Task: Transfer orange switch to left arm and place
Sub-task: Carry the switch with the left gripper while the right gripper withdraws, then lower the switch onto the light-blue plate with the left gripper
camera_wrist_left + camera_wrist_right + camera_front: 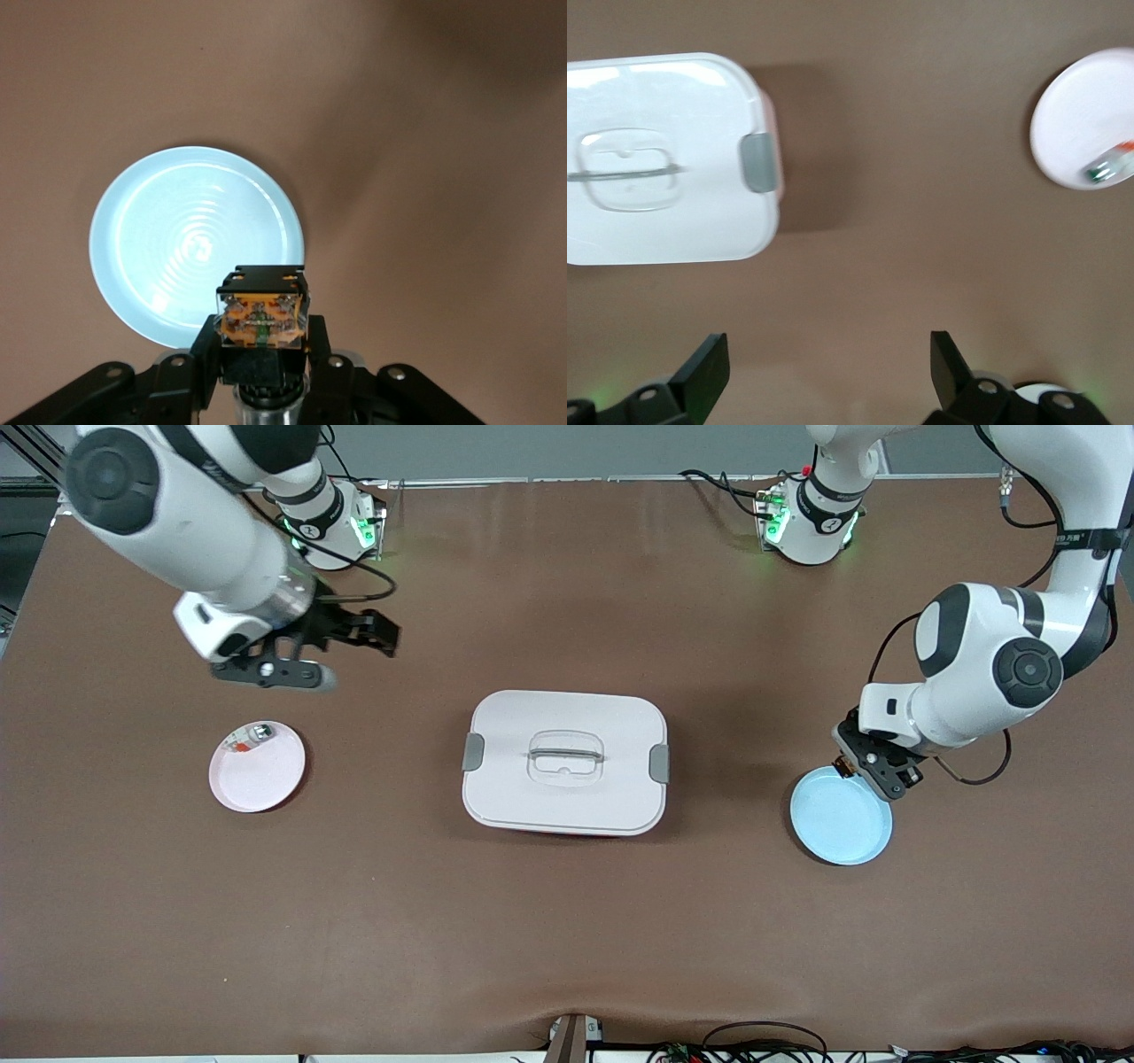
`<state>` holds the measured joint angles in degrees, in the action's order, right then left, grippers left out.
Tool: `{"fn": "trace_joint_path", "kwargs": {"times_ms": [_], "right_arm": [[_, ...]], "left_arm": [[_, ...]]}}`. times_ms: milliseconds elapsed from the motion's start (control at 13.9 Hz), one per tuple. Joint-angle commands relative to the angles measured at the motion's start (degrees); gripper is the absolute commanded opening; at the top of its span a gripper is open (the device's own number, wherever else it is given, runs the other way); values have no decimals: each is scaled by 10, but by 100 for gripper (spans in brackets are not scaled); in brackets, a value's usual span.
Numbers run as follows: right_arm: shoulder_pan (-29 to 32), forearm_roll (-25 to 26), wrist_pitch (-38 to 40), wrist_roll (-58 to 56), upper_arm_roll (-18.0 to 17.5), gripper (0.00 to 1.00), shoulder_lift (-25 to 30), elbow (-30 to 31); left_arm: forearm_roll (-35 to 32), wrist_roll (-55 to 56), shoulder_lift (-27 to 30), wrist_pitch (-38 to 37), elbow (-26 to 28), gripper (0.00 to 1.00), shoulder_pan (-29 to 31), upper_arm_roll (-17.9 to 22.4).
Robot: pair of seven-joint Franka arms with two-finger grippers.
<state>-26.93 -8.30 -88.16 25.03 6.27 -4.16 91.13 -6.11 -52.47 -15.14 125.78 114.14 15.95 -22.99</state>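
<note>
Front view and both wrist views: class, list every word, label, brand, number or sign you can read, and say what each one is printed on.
None can be read.
Left arm: a black band carries small white print, too small to read.
Right arm: a black band shows faint white marks, unreadable.
Box, blue plate, pink plate, orange switch: no print visible.

The small item [252, 737] on the pink plate [257, 775] — blurred, too small to identify.
</note>
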Motion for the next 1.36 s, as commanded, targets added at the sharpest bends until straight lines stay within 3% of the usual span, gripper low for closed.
{"fn": "trace_joint_path", "kwargs": {"times_ms": [0,575,790,1006,1293], "right_arm": [[41,31,-8,-89,-9,100,49,48],[180,65,-19,-261,-9,100,56,54],[200,82,-18,-261,-9,100,51,29],[217,81,5,-259,-9,100,9,-44],[216,82,13,-260,-9,100,6,-57]], "left_arm": [[-35,-92,-34,41,-5,0,23,-5],[-40,-275,-107,190,35,0,63,-5],[-53,-301,-122,208,38,0,62,-5],[-105,-301,-141,219,32,0,62,-5],[-119,-302,-153,237,28,0,63,-4]]}}
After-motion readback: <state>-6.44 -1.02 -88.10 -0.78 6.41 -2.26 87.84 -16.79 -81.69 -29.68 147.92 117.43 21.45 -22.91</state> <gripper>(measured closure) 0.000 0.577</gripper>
